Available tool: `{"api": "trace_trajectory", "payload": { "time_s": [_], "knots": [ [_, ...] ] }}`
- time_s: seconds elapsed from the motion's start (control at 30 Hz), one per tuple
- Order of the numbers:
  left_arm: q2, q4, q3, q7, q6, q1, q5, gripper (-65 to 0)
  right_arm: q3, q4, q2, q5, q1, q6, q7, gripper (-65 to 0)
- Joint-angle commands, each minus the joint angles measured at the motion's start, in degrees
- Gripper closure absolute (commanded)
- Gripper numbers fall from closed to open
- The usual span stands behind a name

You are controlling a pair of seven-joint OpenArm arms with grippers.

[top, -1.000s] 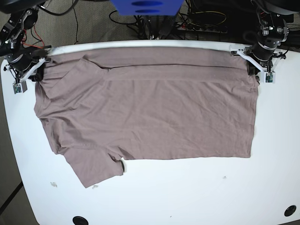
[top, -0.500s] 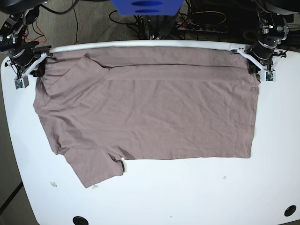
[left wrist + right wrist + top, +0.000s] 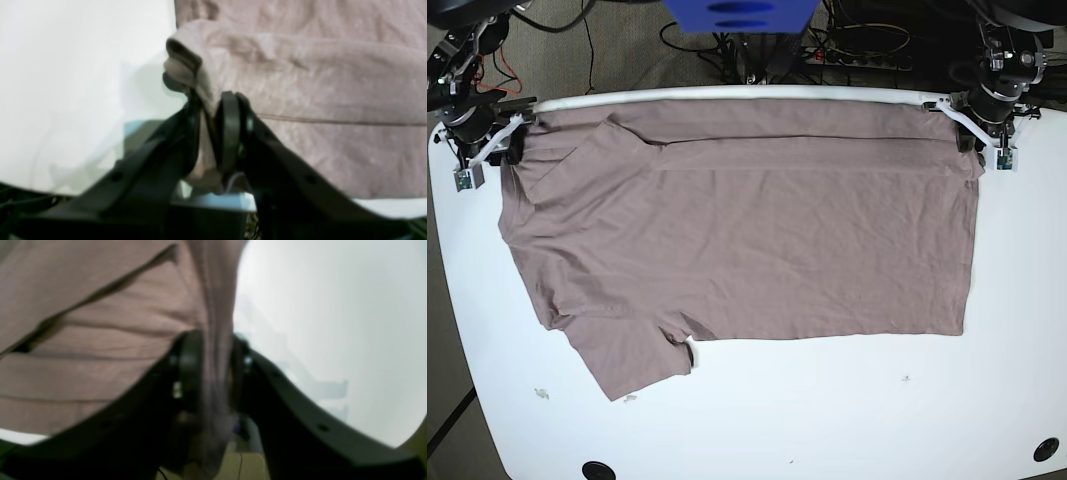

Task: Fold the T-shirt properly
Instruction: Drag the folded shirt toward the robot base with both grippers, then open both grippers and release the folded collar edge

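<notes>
1. A white table [image 3: 757, 420] with rounded corners holds everything; cables and a blue box [image 3: 737, 14] sit behind its far edge
2. The T-shirt's far part is held up off the table between my grippers, with a band along its far edge doubled over onto the body
3. One sleeve [image 3: 627, 355] sticks out toward the near side, not yet tucked in
4. I judge only the first lengthwise fold is made; the near long side, that sleeve and the crosswise folds are left
5. My left gripper [image 3: 213, 131] sits at the fold's end on the base view's right, its fingers close together with a pinch of cloth between them
6. My right gripper [image 3: 210, 370] is at the opposite end, cloth likewise running between its fingers
7. I cannot tell whether either pinch is firm or loosening
</notes>
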Motion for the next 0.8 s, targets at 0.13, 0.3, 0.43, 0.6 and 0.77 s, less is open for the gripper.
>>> {"api": "trace_trajectory", "payload": {
  "time_s": [0.13,0.3,0.43,0.6,0.77],
  "knots": [
    [-0.53,1.12,-2.93,2.41,0.43,0.54,0.86,-17.3,0.09,0.03,0.98,-1.53,-0.11,0.01,-1.16,-19.3],
    [-0.42,1.57,-5.79,5.07,0.47,0.90,1.12,-28.7,-0.14,-0.19,1.21,-1.33,-0.27,0.01,-0.88,-22.3],
    [-0.42,1.89,-7.01,6.09,0.38,1.01,1.33,-34.6,-0.06,0.32,1.13,-1.33,-0.04,0.01,-0.82,-25.6],
    [-0.40,2.27,-7.53,6.17,0.56,-1.06,1.54,-38.7,0.25,3.37,1.03,-1.52,1.02,0.01,-1.30,-33.0],
    [-0.38,3.03,-8.05,6.22,0.74,-3.35,1.83,-38.8,0.40,5.25,1.03,-1.53,2.64,0.01,-1.35,-34.3]
  ]
}}
